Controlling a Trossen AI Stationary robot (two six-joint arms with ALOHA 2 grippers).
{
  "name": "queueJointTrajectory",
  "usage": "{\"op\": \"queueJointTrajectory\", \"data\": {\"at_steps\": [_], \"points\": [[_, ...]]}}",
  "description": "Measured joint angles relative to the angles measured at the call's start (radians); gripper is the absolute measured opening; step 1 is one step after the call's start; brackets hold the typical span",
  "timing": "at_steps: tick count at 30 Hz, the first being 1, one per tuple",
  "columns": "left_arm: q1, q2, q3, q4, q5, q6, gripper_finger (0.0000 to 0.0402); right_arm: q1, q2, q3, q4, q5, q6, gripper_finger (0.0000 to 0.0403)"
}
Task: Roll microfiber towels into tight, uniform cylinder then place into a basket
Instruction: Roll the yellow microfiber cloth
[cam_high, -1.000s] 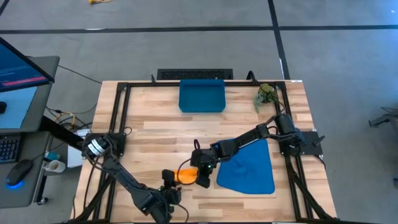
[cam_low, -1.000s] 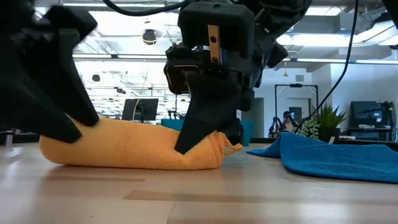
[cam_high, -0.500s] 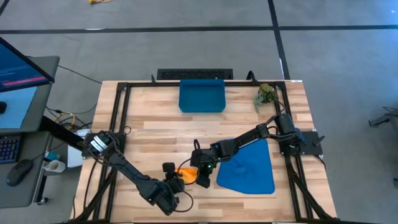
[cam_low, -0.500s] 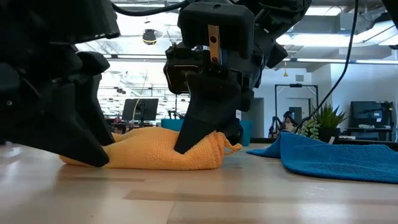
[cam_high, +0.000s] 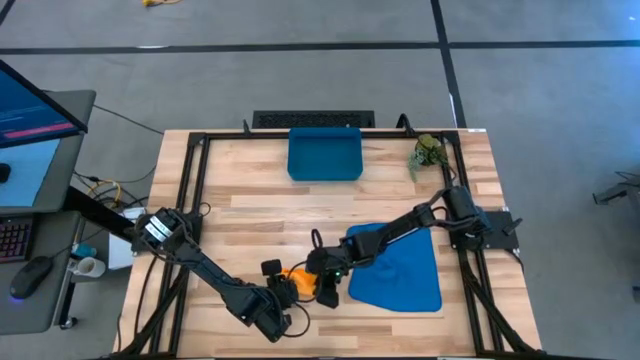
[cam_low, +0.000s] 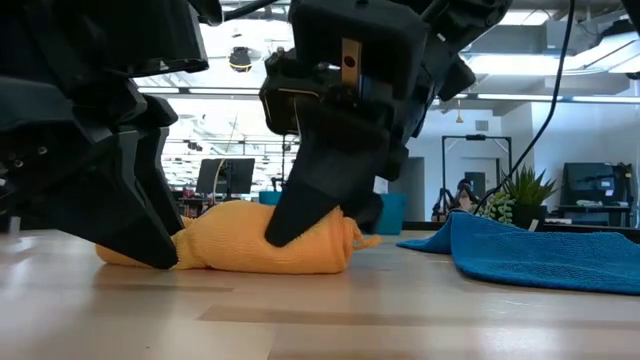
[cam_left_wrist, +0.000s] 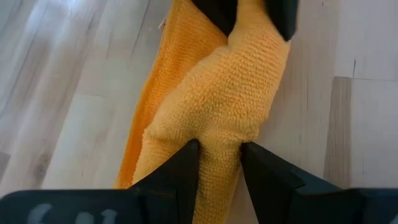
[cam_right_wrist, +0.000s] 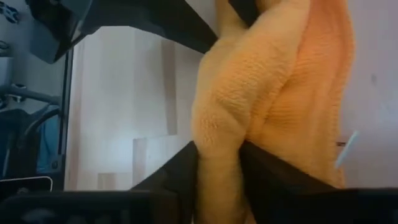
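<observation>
Item: orange-yellow microfiber towel (cam_high: 296, 279), bunched into a short thick roll on the wooden tabletop (cam_high: 250, 215), shorter than a second ago; rolling nearly done, dark-blue plastic basket (cam_high: 325, 154) still empty; left claw (cam_left_wrist: 219, 167) pinches one end; right claw (cam_right_wrist: 219, 163) clamps the other, slightly wider than before.

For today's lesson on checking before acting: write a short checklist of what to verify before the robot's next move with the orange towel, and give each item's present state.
1. Left gripper pinches one end of the orange towel: ok.
2. Right gripper pinches the other end: ok.
3. Towel rolled tight and uniform: not ok, lumpy and bunched.
4. Basket ready at the table's far edge: ok.
5. Blue towel rolled: not ok, still spread flat.
6. Towel clear of the blue towel: ok.
</observation>
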Motion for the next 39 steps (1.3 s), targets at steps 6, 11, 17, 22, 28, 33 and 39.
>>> {"op": "queueJointTrajectory", "data": {"at_steps": [6,11,17,22,28,33,39], "points": [[0.000,0.001,-0.001,0.000,0.003,-0.003,0.0114,-0.005,-0.009,0.001,0.003,-0.055,-0.001,0.0194],[0.000,0.001,-0.001,0.000,0.005,-0.006,0.0114,-0.016,-0.043,-0.004,-0.023,-0.107,0.009,0.0198],[0.000,0.001,-0.001,-0.008,0.007,-0.019,0.0114,-0.013,-0.115,-0.004,-0.091,-0.099,-0.057,0.0184],[-0.002,0.001,-0.001,-0.007,0.009,-0.028,0.0114,0.029,-0.175,-0.005,-0.191,0.026,-0.105,0.0178],[-0.002,0.001,-0.001,-0.006,0.008,-0.037,0.0114,0.119,-0.183,-0.004,-0.190,0.098,-0.215,0.0180],[-0.002,0.001,-0.001,-0.007,0.008,-0.045,0.0113,0.167,-0.184,-0.003,-0.153,0.167,-0.219,0.0178],[-0.002,0.001,-0.002,-0.007,0.008,-0.046,0.0113,0.171,-0.185,0.001,0.010,0.168,-0.318,0.0172]]}}
